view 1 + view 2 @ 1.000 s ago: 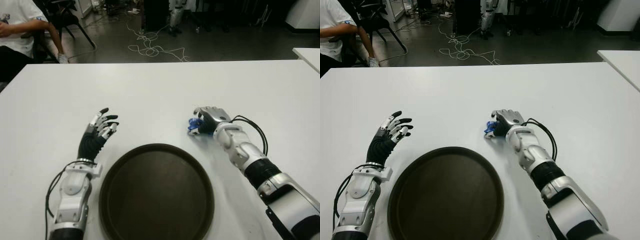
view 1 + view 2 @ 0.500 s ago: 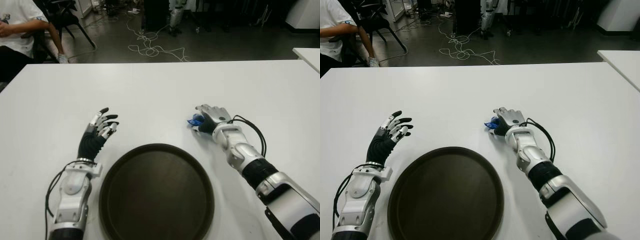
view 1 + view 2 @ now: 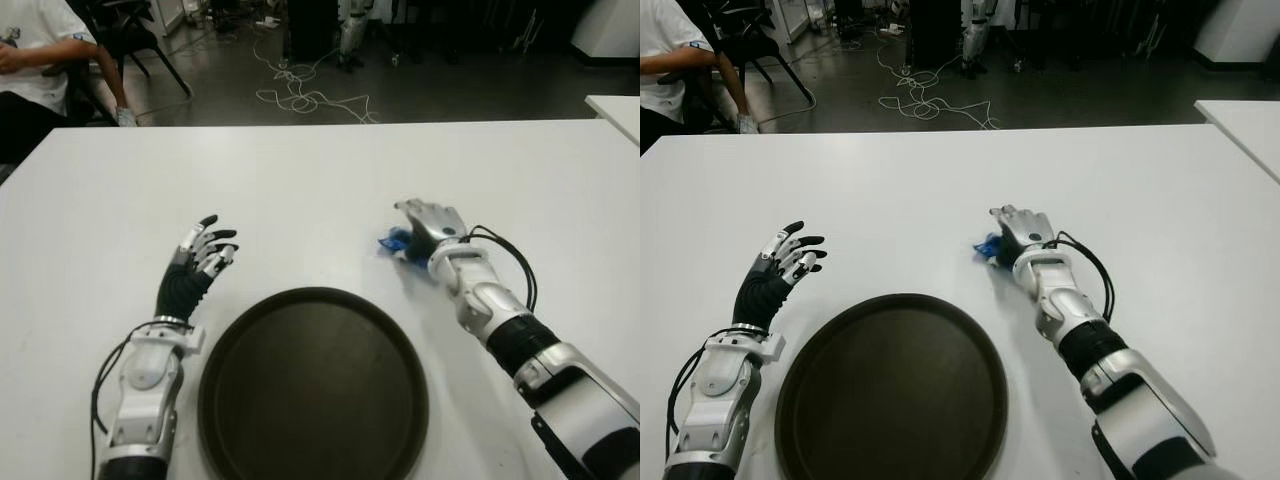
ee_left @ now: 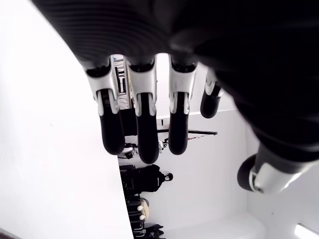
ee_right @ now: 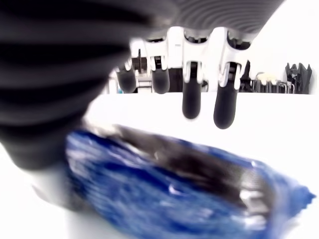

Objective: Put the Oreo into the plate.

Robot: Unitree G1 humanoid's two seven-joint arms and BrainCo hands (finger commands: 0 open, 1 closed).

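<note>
We see the white table (image 3: 320,170) evenly and brightly lit from overhead, with no harsh glare, while the room in the upper part of both eye frames stays dim. Soft, short shadows sit close under the forearms and the dark plate (image 3: 313,385). In the right wrist frame the blue Oreo packet (image 5: 174,194) is blurred, too near the lens. In the left wrist frame the table is washed out to near pure white.

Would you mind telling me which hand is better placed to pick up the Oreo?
The right hand: it hovers open directly over the Oreo, while the left hand is across the plate.
</note>
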